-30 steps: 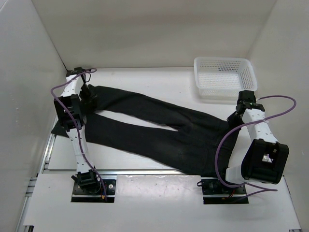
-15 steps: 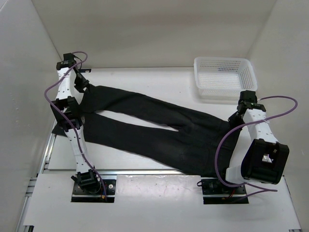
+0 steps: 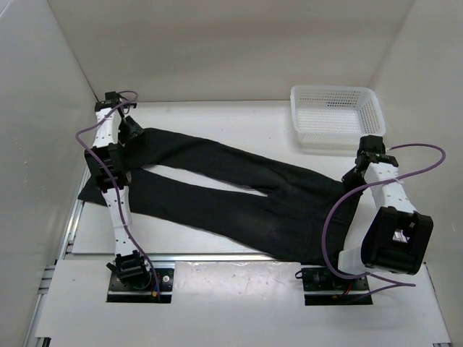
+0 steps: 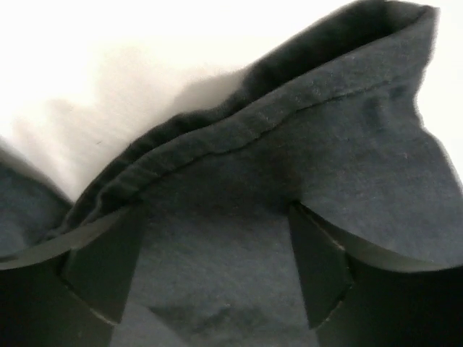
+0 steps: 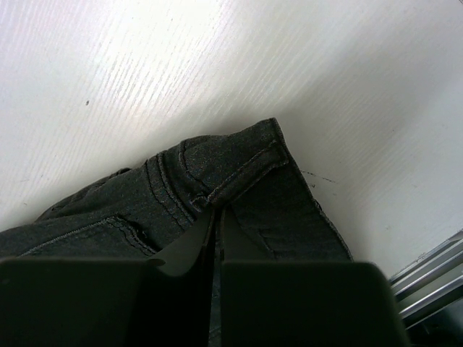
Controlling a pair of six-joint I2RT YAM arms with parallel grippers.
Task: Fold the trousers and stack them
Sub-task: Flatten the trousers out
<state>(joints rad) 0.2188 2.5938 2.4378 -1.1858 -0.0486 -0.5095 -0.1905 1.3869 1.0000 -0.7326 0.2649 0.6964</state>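
Observation:
The black trousers [image 3: 239, 195] lie spread across the table, legs pointing left and waist at the right. My left gripper [image 3: 133, 134] hovers over the far leg's end. In the left wrist view its fingers [image 4: 101, 267] stand wide apart over the hemmed leg end [image 4: 289, 144], open and gripping nothing. My right gripper [image 3: 354, 173] is at the waist's far right corner. In the right wrist view it [image 5: 215, 217] is shut, with the stitched waistband [image 5: 239, 181] pinched between the fingertips.
A white mesh basket [image 3: 336, 116] stands at the back right of the table [image 3: 239, 119]. White walls close in on both sides. The near leg's end [image 3: 87, 191] reaches the table's left edge, beside the left arm.
My left gripper lifted the far leg's end, came back down and opened, letting the fabric go. The right gripper has stayed shut on the waistband.

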